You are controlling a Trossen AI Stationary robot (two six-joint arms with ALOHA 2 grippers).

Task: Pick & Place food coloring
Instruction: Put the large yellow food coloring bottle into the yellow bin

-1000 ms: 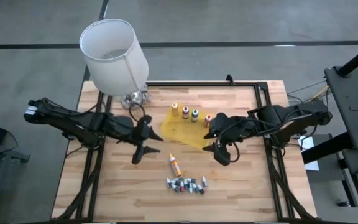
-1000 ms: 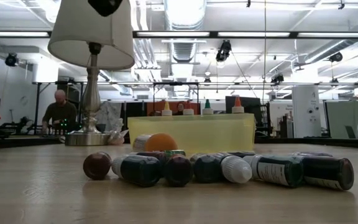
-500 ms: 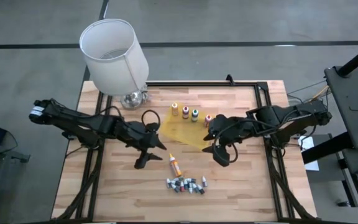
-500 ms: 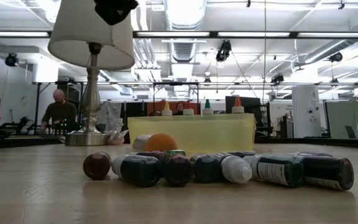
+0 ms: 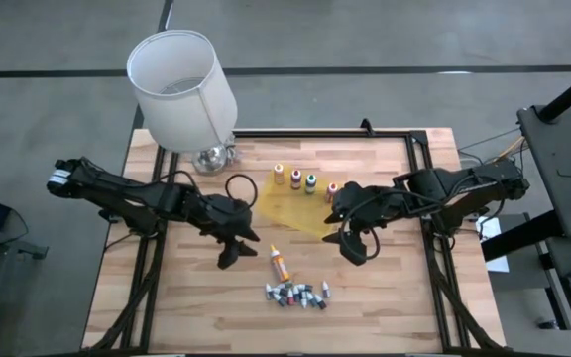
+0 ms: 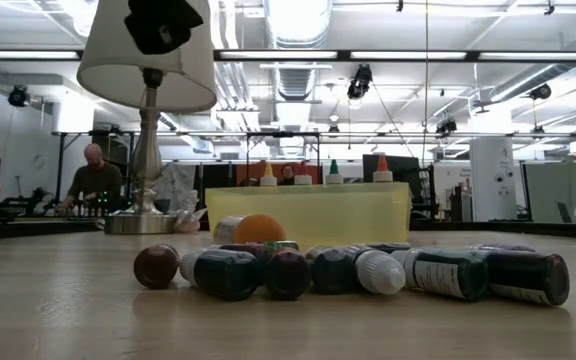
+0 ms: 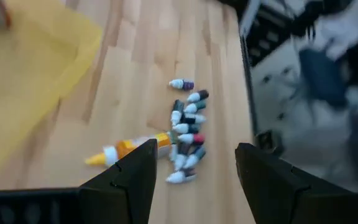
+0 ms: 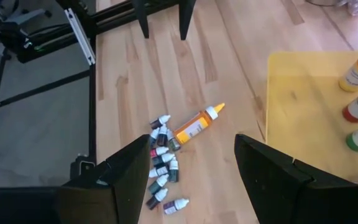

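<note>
An orange food coloring bottle [image 5: 279, 263] lies on its side on the wood table, beside a heap of tiny vials [image 5: 295, 295]. Several more bottles [image 5: 303, 180] stand upright on the yellow tray [image 5: 285, 208]. My left gripper [image 5: 236, 250] hovers open just left of the lying bottle [image 7: 135, 148], with nothing between its fingers. My right gripper [image 5: 347, 244] hangs open over the tray's near right corner and looks down on the bottle [image 8: 194, 126] and the vials [image 8: 163, 162].
A lamp with a white shade [image 5: 181, 89] stands on its metal base [image 5: 214, 157] at the far left. A black frame [image 5: 424, 149] runs along the table's edges. Bare wood lies at the near left and near right. People sit at desks in the room behind [image 6: 93, 180].
My left gripper has gone a little down and toward the lying orange bottle, and has rolled about its own line. Its fingers stay open. The bottles, the vials and my right arm have kept still.
</note>
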